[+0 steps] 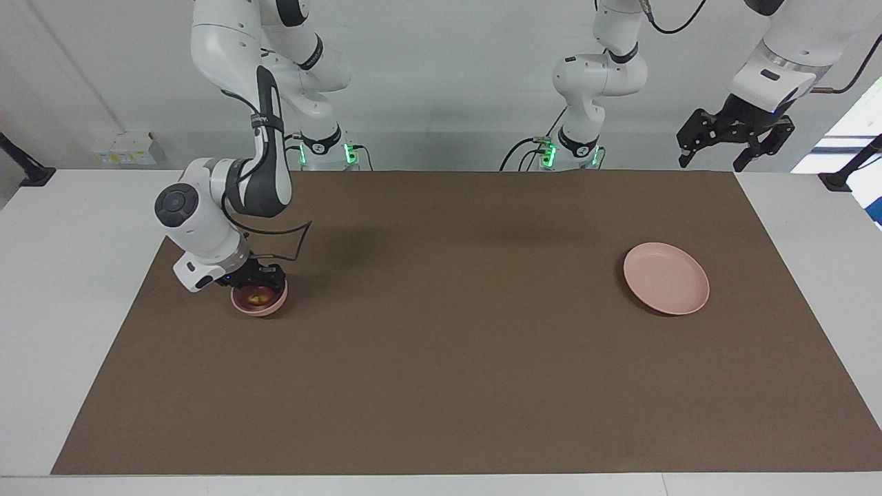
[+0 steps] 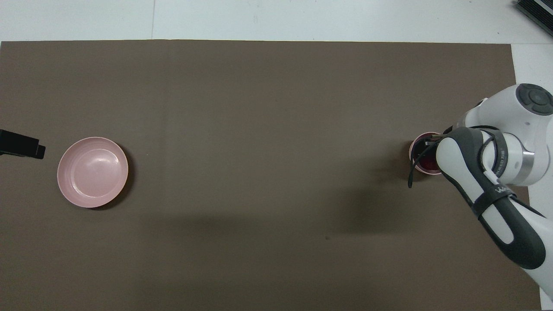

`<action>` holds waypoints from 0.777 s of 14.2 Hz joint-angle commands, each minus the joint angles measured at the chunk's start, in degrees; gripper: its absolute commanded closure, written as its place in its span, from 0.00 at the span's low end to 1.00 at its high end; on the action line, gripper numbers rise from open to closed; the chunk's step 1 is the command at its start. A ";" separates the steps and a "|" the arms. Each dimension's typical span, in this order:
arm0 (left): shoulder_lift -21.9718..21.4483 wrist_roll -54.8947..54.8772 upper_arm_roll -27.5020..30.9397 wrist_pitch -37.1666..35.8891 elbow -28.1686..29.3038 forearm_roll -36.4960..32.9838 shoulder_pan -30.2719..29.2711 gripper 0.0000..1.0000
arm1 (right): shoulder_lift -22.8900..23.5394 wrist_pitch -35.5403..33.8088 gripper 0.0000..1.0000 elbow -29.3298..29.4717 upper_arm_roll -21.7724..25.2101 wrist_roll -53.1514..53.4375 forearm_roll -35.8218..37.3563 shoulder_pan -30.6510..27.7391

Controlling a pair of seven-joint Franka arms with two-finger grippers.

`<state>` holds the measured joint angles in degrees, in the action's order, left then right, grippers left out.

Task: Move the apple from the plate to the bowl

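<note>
The dark red apple (image 1: 259,298) with its yellowish patch sits low inside the small pink bowl (image 1: 241,306) at the right arm's end of the table. My right gripper (image 1: 258,284) reaches down into the bowl, its fingers close on either side of the apple. In the overhead view the bowl's rim (image 2: 414,149) and a bit of the apple (image 2: 429,163) show under my right arm. The flat pink plate (image 1: 666,278) lies bare at the left arm's end and also shows in the overhead view (image 2: 93,172). My left gripper (image 1: 713,162) is open and empty, raised high.
A brown mat (image 1: 441,358) covers most of the white table (image 1: 62,275). One dark part of the left gripper (image 2: 21,147) shows at the edge of the overhead view beside the plate.
</note>
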<state>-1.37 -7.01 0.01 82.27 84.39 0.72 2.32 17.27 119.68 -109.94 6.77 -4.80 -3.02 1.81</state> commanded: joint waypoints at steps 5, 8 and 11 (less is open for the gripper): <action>-0.30 -0.37 1.05 -1.32 -0.54 -0.63 0.85 0.00 | 0.57 1.43 1.00 -0.54 -0.70 -0.65 1.09 -0.93; -0.39 -0.29 1.05 -1.85 -0.54 -0.63 0.67 0.00 | 0.66 1.52 0.96 -0.54 -0.70 -0.04 1.00 -0.76; -0.39 -0.37 0.96 -1.41 -0.54 -0.63 0.67 0.00 | 0.92 2.05 0.75 -0.54 -0.62 -0.04 1.00 -0.84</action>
<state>-1.41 -7.01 0.36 82.07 84.39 0.72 2.32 18.17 119.99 -109.97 6.74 -4.80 -3.02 1.81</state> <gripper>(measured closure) 0.000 0.229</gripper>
